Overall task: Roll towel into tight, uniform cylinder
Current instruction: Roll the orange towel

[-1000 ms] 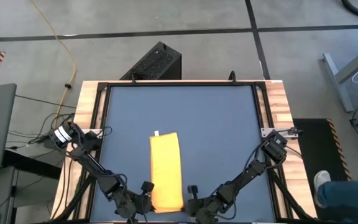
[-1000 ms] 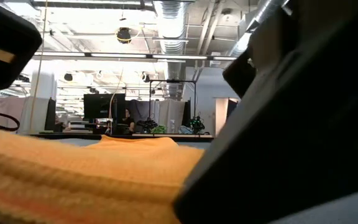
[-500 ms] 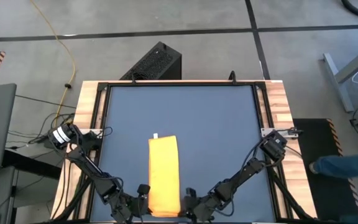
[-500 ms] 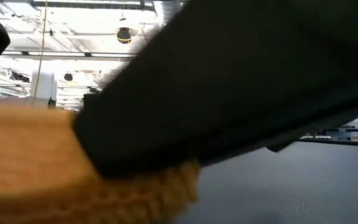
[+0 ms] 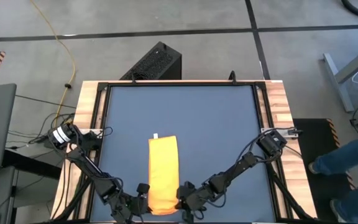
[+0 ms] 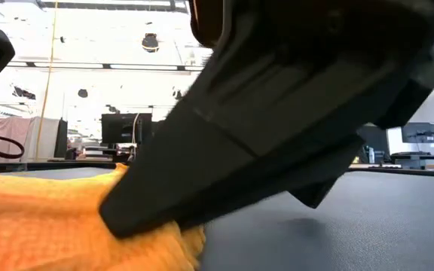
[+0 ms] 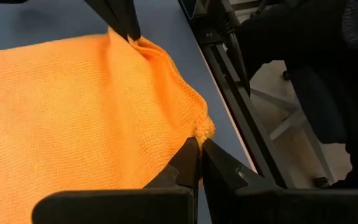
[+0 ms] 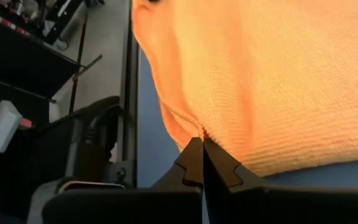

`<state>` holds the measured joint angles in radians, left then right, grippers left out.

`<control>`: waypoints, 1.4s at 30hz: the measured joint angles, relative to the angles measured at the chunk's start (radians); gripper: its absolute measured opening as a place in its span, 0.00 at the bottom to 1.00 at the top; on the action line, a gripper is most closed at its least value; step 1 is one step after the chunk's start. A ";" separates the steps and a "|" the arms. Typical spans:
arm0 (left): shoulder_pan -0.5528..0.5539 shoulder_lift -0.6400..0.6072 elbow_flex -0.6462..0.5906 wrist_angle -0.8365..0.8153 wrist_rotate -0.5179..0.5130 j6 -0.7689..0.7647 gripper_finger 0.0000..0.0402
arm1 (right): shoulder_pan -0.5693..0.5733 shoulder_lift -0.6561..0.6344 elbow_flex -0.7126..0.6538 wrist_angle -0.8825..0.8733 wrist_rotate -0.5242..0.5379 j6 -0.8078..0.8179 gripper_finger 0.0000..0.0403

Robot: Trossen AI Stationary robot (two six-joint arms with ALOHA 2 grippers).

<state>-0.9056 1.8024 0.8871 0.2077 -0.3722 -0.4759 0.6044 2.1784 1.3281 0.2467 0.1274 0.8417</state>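
Left gripper [image 5: 143,200] sits at the near edge of the dark blue mat [image 5: 216,124], at about 7 o'clock from the mat's centre, and you can see in its wrist view that its two dark fingers [image 7: 188,163] are pinched together on the near left corner of the towel [image 5: 164,174]. Your grip there looks clenched right on the frayed corner of the cloth, with the weave bunched up just ahead of the tips.

Between the two arms, the towel lies flat as a narrow folded strip running from 12 to 6 o'clock, a little left of the mat's middle. Its small white tag [image 5: 156,134] pokes out at the far left corner. The near end sits at the mat's near edge, pinched up slightly where both grippers meet it.

At about 6 o'clock from the mat's centre, your right gripper [image 5: 180,198] grasps the near right corner of the towel. Its wrist view shows the fingertips [image 8: 199,160] closed to a point on the hem, with yellow cloth spread beyond them. In the low view the right arm's dark body fills most of the frame above the towel's bunched edge [image 6: 66,226]

Beyond the table's right side, you have a person's leg [image 5: 347,158] on the floor
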 joint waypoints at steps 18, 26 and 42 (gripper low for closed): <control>-0.009 0.000 0.000 -0.040 -0.007 -0.010 0.00 | -0.019 0.000 0.000 -0.028 -0.105 -0.135 0.06; -0.009 -0.001 0.000 -0.042 -0.007 -0.005 0.00 | -0.044 0.000 0.000 -0.034 -0.106 -0.146 0.06; -0.008 -0.001 0.000 -0.078 -0.014 -0.012 0.00 | -0.049 -0.001 0.000 -0.050 -0.148 -0.196 0.15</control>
<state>-0.9140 1.8019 0.8867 0.1299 -0.3866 -0.4875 0.5555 2.1773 1.3285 0.1967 -0.0207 0.6457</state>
